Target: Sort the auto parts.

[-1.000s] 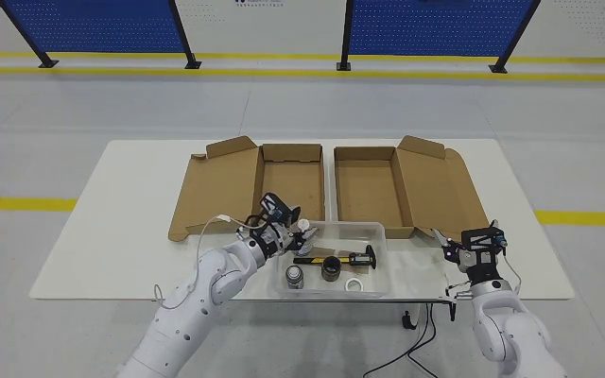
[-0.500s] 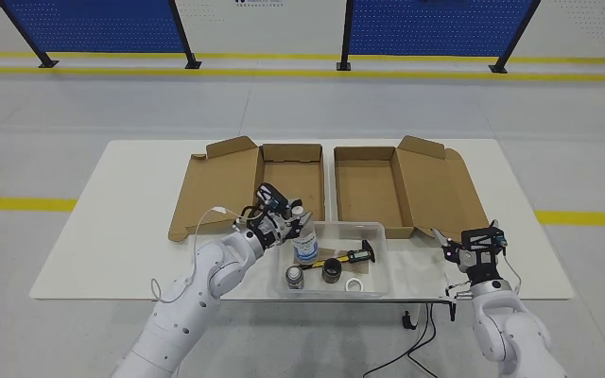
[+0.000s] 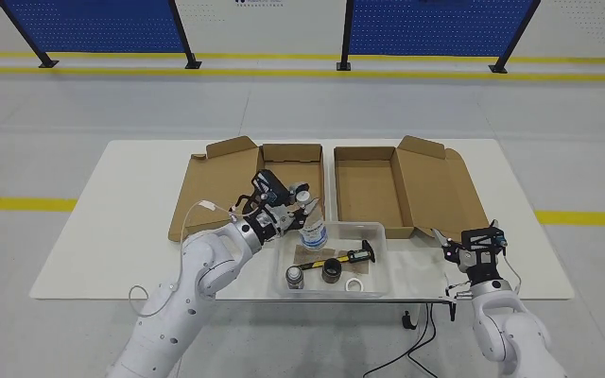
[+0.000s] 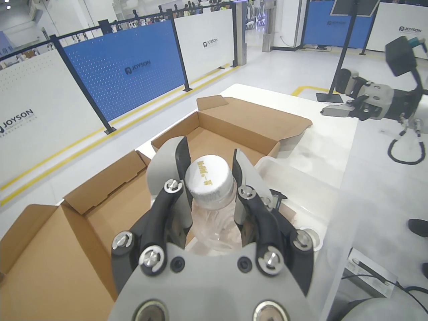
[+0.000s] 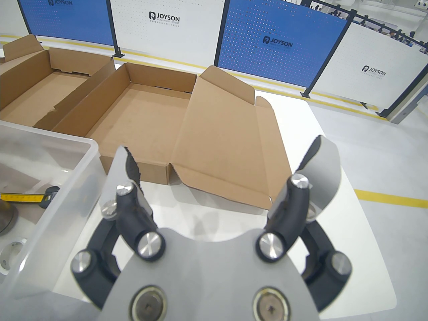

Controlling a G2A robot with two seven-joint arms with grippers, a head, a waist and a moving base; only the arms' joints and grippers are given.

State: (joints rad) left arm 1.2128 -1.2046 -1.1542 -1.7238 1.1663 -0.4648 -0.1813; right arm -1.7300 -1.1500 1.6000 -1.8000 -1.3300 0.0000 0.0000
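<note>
My left gripper (image 3: 301,203) (image 4: 209,165) is shut on a clear plastic bottle (image 3: 311,230) (image 4: 214,215) with a white cap, held by its neck above the far left corner of the clear bin (image 3: 374,227), close to the left cardboard box (image 3: 284,180) (image 4: 110,215). In the bin lie a yellow-and-black caliper (image 3: 350,256), two dark cylindrical parts (image 3: 332,269) and a white ring (image 3: 354,284). My right gripper (image 3: 442,241) (image 5: 224,158) stands open over bare table, right of the bin and near the right cardboard box (image 3: 364,189) (image 5: 143,115).
Both cardboard boxes lie open, flaps (image 3: 430,184) spread outward, nothing inside them. The bin's clear wall (image 5: 57,198) stands close to my right gripper. The table's front edge (image 3: 416,300) runs just in front of the bin. A black cable (image 3: 416,331) hangs off the front.
My left gripper has lifted the bottle out of the bin and carried it up and back toward the left box. The right arm has kept still.
</note>
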